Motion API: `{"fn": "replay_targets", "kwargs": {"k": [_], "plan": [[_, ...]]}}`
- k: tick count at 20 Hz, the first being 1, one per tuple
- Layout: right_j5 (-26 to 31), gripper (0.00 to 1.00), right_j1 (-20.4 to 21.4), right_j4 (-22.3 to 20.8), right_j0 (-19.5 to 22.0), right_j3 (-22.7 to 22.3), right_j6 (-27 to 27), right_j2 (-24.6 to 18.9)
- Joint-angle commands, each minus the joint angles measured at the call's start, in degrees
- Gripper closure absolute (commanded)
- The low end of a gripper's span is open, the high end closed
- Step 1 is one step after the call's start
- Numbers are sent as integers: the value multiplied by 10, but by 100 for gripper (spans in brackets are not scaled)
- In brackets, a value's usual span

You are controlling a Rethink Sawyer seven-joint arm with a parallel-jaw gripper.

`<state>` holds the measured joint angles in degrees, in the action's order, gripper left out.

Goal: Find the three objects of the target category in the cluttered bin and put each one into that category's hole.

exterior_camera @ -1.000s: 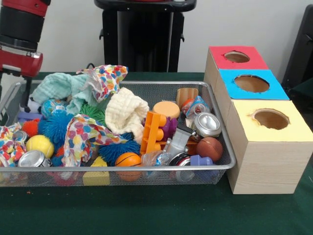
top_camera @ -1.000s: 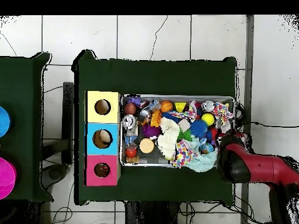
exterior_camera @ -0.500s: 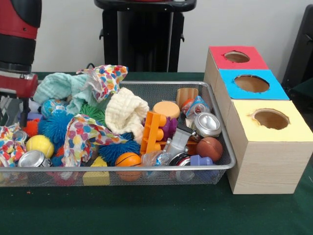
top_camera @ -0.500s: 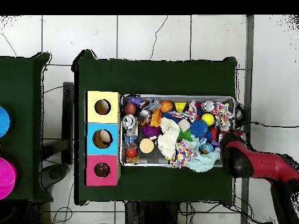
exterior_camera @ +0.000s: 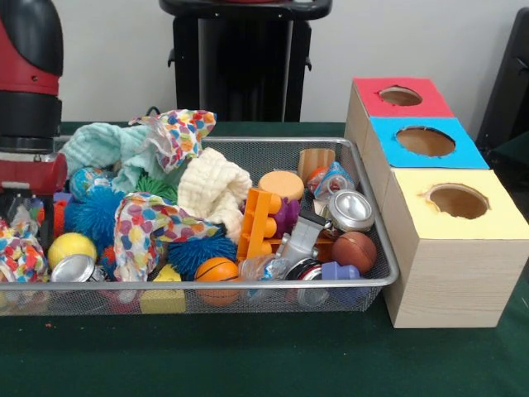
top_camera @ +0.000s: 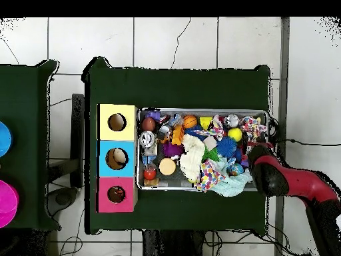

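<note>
The red and black arm comes down at the far-from-box end of the long shallow silver wire-mesh basket (exterior_camera: pixel 364 285), and its tool (exterior_camera: pixel 25 207) is sunk among the clutter there, probably because that end is least searched. The tool is wide open, but its tip is hidden in both views, so I cannot tell whether it has hold of anything.

No plush animal shows in either view. Judging by the heap, the three soft toys most likely lie buried under the cloths, which explains digging at the piled end, not the open one. The cream waffle-weave cloth (exterior_camera: pixel 213 188), the mint green muslin cloth (exterior_camera: pixel 99 147) and the white cloth with coloured dots (exterior_camera: pixel 153 227) are limp and draped, covering much of what sits below.

Around them lie hard and springy things: a spiky blue rubber puffer ball (exterior_camera: pixel 92 211), a smooth yellow ball (exterior_camera: pixel 69 246), a small orange basketball (exterior_camera: pixel 217 271), an orange plastic building block (exterior_camera: pixel 259 222) and a shiny metal can (exterior_camera: pixel 350 209).

The pale wood box stands touching the basket's other end on the dark green surface (exterior_camera: pixel 248 356). Its round hole with the red surround (exterior_camera: pixel 400 96) is the one farthest from the front camera, beyond the blue-surround hole (exterior_camera: pixel 425 141) and the yellow-surround hole (exterior_camera: pixel 457 200)
</note>
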<state>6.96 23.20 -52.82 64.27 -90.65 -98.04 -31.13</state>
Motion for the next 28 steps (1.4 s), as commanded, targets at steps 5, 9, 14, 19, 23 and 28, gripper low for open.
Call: {"fn": "replay_targets", "kwargs": {"k": [5, 9, 14, 19, 23, 28], "plan": [[95, 0, -160, -66, 78, 63, 261, -183], [143, 0, -226, -47, 103, 89, 362, -240], [111, 0, -218, -51, 73, 77, 296, -224], [29, 0, -155, -70, -10, 60, 149, -140], [-63, 0, -111, -59, -99, 56, 31, -29], [-231, 0, -92, 75, -253, 53, -44, 189]]}}
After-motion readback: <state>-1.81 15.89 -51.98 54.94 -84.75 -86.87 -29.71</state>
